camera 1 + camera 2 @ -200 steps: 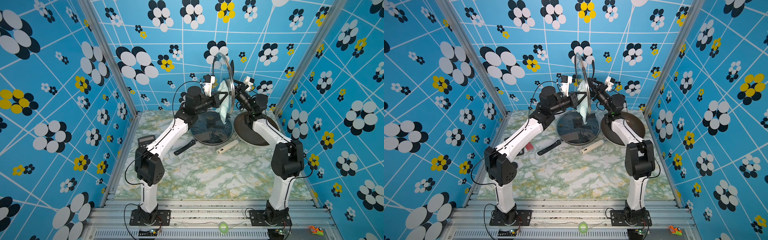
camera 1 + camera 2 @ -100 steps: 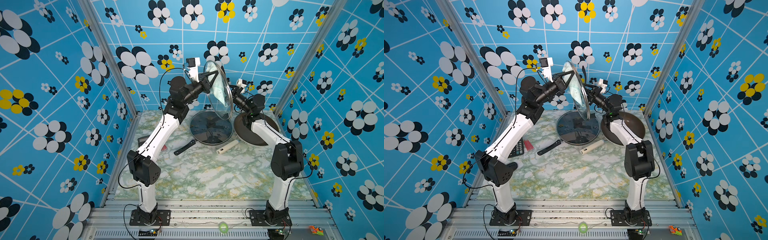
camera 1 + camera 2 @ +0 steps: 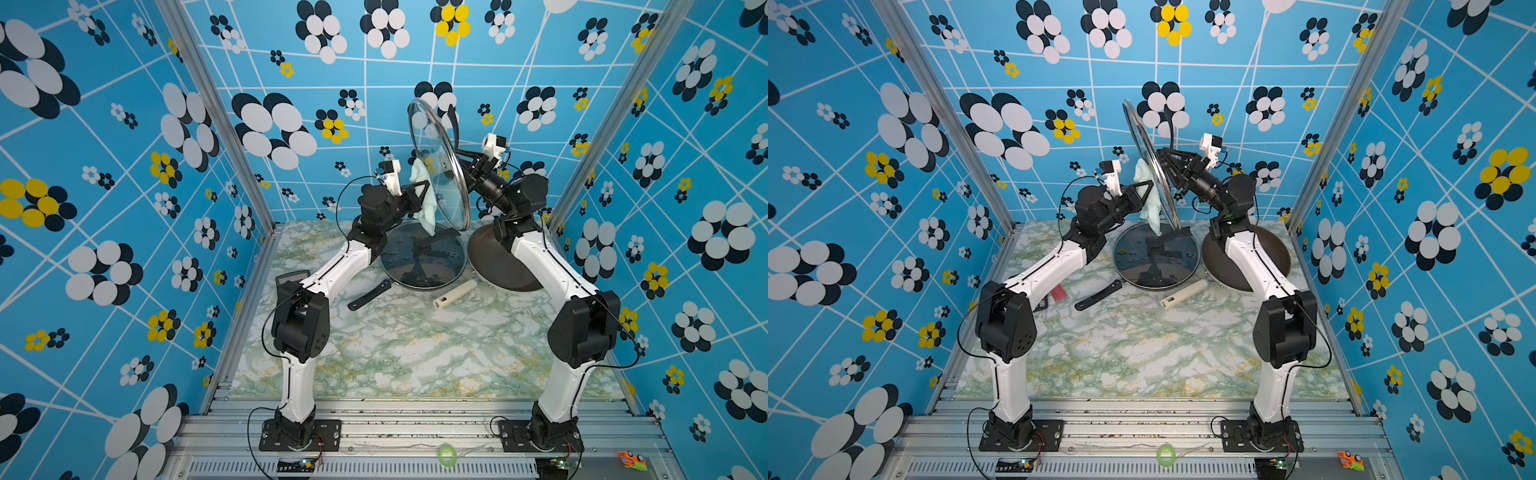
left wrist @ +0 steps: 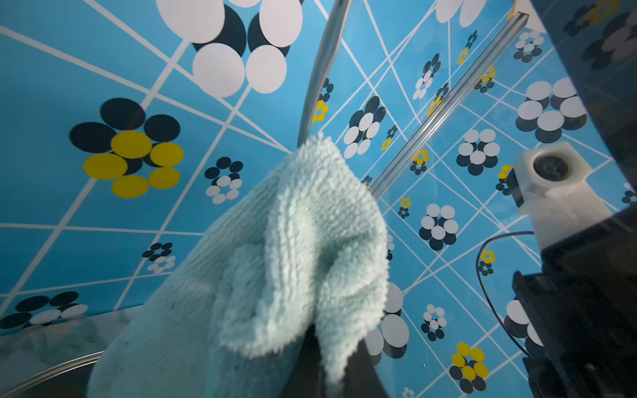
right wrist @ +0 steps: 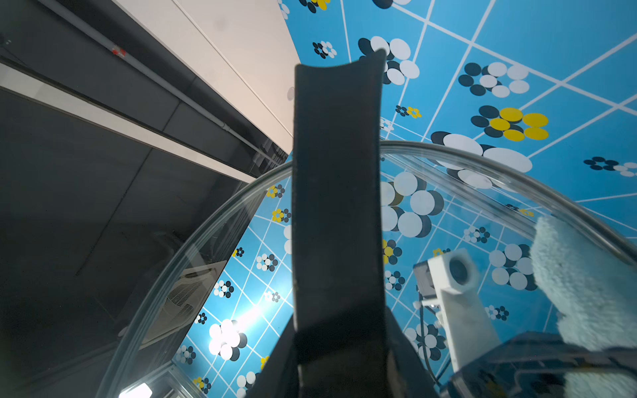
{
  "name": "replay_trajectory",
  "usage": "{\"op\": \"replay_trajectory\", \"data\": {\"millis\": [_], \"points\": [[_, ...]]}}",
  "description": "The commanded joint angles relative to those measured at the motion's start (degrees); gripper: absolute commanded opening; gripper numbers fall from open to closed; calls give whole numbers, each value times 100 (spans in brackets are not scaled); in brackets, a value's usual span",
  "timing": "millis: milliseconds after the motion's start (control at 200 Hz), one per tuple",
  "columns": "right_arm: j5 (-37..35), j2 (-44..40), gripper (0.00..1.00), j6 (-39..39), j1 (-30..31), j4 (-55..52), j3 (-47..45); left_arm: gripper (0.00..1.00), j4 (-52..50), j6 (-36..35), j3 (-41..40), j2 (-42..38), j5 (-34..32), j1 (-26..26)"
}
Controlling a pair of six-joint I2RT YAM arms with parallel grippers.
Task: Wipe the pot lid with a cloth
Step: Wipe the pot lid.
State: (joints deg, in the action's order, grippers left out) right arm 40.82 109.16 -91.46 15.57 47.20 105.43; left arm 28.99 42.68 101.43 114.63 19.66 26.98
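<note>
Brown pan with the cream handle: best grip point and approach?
Grip the cream handle at mid-length, from above, gripper across it. It is a slim straight bar lying flat along the table with free space around it. The brown pan body looks too wide.

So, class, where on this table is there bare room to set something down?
Bare: the wide marble tabletop stretch on the robot's side of the black pan handle and cream handle. Crowded: the back, where the black pan and brown pan sit side by side, and the left edge by the calculator.
</note>
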Motion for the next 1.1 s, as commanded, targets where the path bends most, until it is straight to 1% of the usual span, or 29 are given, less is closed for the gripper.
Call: {"op": "replay_trajectory", "data": {"millis": [0, 45, 80, 115, 195, 265, 380, 485, 535, 625, 725, 829, 954, 1009, 1094], "points": [[-550, 266, 0, 172, 216, 546, 1028, 0, 1, 144, -379, -602, 587, 364], [-602, 538, 0, 243, 278, 392, 1417, 0, 3, 88, -505, -816, 723, 473], [-636, 716, 0, 294, 316, 228, 1622, 0, -15, 70, -514, -836, 911, 534], [-665, 860, 0, 373, 347, 74, 1801, 0, -42, 46, -480, -1075, 1108, 602], [-777, 1020, 0, 680, 374, -319, 1970, 0, -250, -90, -257, -1283, 1605, 739], [-887, 1084, 0, 887, 376, -519, 2008, 0, -517, -371, -93, -1462, 1817, 815], [-830, 1213, 0, 877, 376, -592, 2078, 0, -641, -831, -46, -1828, 1527, 796], [-499, 1197, 0, 720, 402, -451, 1934, 0, -882, -1438, 230, -1963, 1124, 689], [-285, 1092, 0, 658, 419, -333, 1730, 0, -870, -1542, 375, -1947, 1014, 551], [-13, 781, 0, 660, 420, -170, 1158, 0, -494, -1372, 457, -1893, 837, 218], [142, 311, 0, 865, 426, -140, 484, 0, -271, -1291, 440, -1792, 349, -106], [256, -96, 0, 1030, 429, -133, 75, 0, -142, -999, 423, -1489, 36, -324], [171, -366, 0, 1056, 423, -12, -102, 0, 139, -286, 247, -1073, 7, -296], [95, -366, 0, 932, 423, 149, -18, 0, 410, 98, 127, -881, 94, -203], [-4, -257, 0, 671, 423, 460, 238, 0, 504, 453, 31, -628, 108, -9]]}}
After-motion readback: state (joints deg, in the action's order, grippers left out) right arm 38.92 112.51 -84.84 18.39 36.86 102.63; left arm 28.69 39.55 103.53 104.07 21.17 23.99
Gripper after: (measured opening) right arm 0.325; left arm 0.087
